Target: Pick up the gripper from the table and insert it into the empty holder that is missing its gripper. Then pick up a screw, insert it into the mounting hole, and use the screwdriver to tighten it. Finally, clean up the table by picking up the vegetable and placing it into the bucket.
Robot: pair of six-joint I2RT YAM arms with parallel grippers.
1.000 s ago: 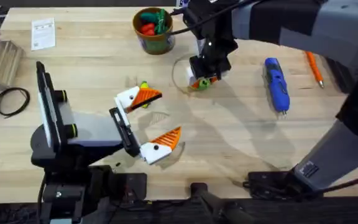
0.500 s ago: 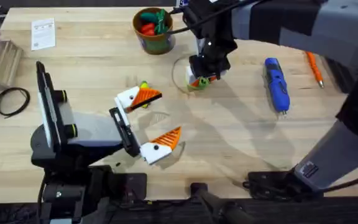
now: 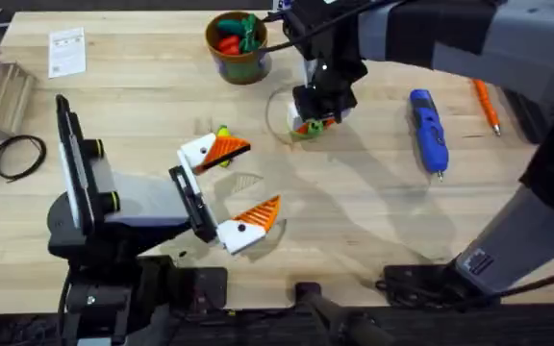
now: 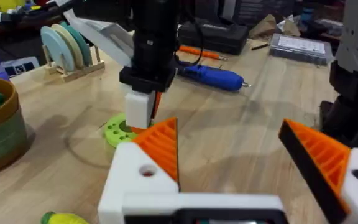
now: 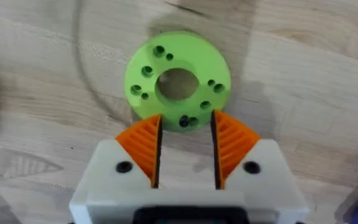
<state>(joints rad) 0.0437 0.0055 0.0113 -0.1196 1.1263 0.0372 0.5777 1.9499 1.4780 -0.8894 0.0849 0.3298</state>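
Note:
My left gripper is held open above the table. Each of its white holders carries an orange wedge, and I cannot tell which wedge is the task's gripper. The yellow vegetable lies just behind the far holder. My right gripper points down at a green disc. Its orange pads stand a narrow gap apart around a small dark screw on the disc's rim. The blue screwdriver lies to the right. At the back stands the bucket, with red and green toy vegetables inside.
A thin orange stick lies right of the screwdriver. A paper card, a grey tray and a black cable loop are on the left side. In the left wrist view a rack of discs stands beyond the bucket.
The right gripper has settled a little lower over the green disc. The left arm has not moved.

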